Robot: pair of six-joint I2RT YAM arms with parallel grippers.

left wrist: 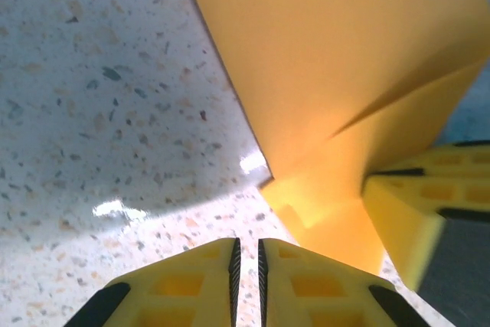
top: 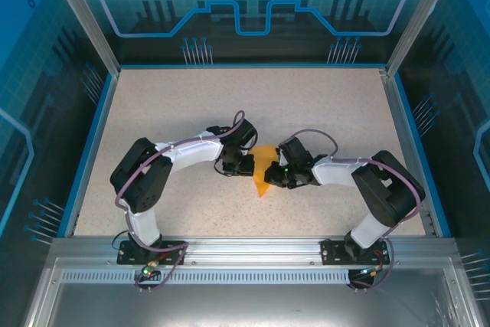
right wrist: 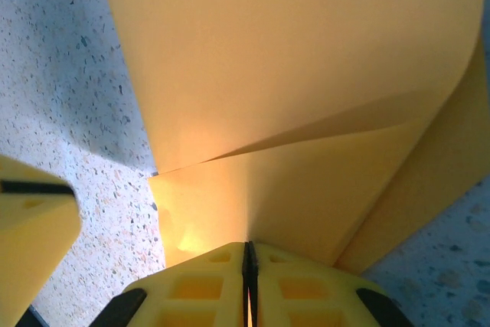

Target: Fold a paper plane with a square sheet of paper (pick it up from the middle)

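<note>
Closest to the right wrist lens, the right tool (right wrist: 249,259) has its two yellow pads nearly together with a small gap. The lower edge of the square sheet of paper (right wrist: 291,74) runs straight down into them, so I judge it right at the paper. From the left wrist, the left tool (left wrist: 246,254) sits low over the speckled surface (left wrist: 99,97). Its pads stand a narrow slit apart, and bare surface shows through with nothing between them. It lies just beside the paper's lower corner, where one yellow finger (left wrist: 409,216) of the right tool also shows.

Seen from above, both arms reach inward and meet near the middle of the surface. The orange paper lies between the two tools, its long point aimed toward the near edge.

As for progress, the sheet is no plain square. A diagonal crease crosses it, one layer lies over another, and one side curls upward off the surface. That reads as the early folds made. A good deal seems left to do, since the shape is broad and loose rather than a slim dart and no clear centre crease shows. The layers near the right tool look unpressed, so that crease probably needs flattening before any further fold.
</note>
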